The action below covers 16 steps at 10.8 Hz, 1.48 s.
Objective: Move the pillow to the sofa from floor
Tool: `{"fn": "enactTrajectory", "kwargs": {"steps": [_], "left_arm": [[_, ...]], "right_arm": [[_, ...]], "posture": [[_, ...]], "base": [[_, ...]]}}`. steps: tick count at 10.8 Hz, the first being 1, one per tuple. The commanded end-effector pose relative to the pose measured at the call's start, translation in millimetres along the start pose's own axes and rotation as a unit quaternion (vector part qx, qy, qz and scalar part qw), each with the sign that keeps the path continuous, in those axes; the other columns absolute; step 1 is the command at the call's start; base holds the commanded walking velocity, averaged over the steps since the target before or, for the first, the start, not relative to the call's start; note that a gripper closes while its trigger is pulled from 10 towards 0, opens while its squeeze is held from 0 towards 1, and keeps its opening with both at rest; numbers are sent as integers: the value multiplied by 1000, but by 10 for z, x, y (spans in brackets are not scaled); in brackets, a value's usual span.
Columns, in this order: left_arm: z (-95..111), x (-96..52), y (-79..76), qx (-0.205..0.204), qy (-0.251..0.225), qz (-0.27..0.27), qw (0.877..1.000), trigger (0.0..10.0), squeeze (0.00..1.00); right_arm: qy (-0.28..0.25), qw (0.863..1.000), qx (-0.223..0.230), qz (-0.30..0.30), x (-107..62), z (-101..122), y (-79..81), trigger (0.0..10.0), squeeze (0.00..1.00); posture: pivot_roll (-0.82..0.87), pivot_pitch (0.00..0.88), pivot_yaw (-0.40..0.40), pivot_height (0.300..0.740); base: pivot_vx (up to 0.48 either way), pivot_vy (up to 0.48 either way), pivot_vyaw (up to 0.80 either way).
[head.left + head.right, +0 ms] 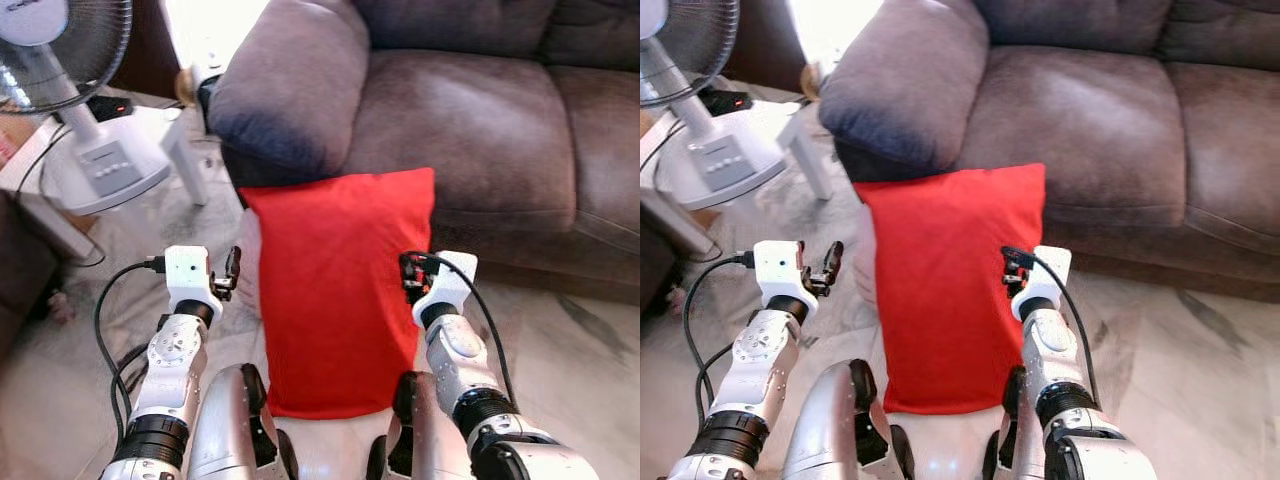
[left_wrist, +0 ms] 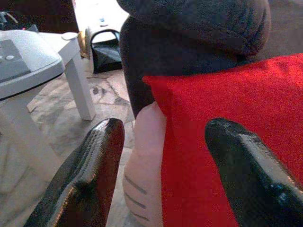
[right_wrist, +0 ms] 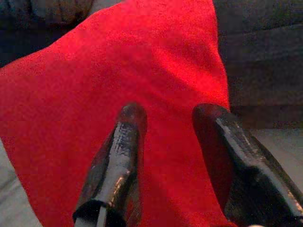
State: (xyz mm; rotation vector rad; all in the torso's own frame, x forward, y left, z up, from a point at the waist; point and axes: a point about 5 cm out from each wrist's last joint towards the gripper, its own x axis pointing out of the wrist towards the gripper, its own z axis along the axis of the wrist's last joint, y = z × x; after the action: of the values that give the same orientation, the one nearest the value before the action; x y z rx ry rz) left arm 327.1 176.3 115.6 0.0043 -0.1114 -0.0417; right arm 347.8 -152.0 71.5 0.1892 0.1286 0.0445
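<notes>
We flank the soft, light red fabric pillow [image 1: 340,290], propped against the brown upholstered sofa [image 1: 480,110], with left end effector [image 1: 232,272] and right end effector [image 1: 408,277] both spread wide, judging a two-sided squeeze at its edges best

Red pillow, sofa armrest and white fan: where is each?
Red pillow [image 1: 335,290]: left eye view, middle of its face.
Sofa armrest [image 1: 290,80]: left eye view, padded top.
White fan [image 1: 105,160]: left eye view, its base.
</notes>
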Motion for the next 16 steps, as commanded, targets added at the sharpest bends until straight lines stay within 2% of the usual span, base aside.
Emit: {"fn": "enactTrajectory", "kwargs": {"steps": [1,3,6,9,10,11,12,13,15,16], "left_arm": [[-16,-16,25,-3,5,2,1000,10000,0],[-10,-7,20,-3,4,1,1000,10000,0],[7,0,25,-3,2,-1,1000,10000,0],[30,12,4,-3,-4,-4,1000,10000,0],[36,12,4,-4,-6,-5,1000,10000,0],[37,11,5,-4,-7,-5,1000,10000,0],[38,9,8,-3,-7,-5,1000,10000,0],[33,-1,8,-4,-6,-5,1000,10000,0],[30,-2,4,-4,-5,-6,1000,10000,0],[41,-1,5,-5,-8,-4,1000,10000,0]], "right_arm": [[9,1000,4,-5,-23,-55,-14,10000,0],[-11,1000,0,-4,-7,11,-5,10000,0],[-95,995,-11,0,60,329,34,10000,0],[-144,989,-32,-1,90,562,21,10000,0],[-176,984,-40,0,108,725,19,10000,0],[-229,972,-57,7,123,997,59,10000,0],[-246,968,-51,8,130,1098,76,10000,0],[-273,961,-49,13,141,1288,123,10000,0],[-258,964,-52,22,161,1257,154,10000,0],[-260,965,-34,18,141,1235,138,10000,0]], "posture": [[190,194,29,540],[190,189,31,540],[191,184,35,540],[190,180,37,540],[188,181,38,540],[190,189,38,540],[189,193,37,540],[188,196,39,540],[189,199,37,540],[194,202,38,540]], "base": [[0,0,0],[0,0,0],[0,0,0],[0,0,0],[0,0,0],[0,0,0],[0,0,0],[0,0,0],[0,0,0],[0,0,0]]}}
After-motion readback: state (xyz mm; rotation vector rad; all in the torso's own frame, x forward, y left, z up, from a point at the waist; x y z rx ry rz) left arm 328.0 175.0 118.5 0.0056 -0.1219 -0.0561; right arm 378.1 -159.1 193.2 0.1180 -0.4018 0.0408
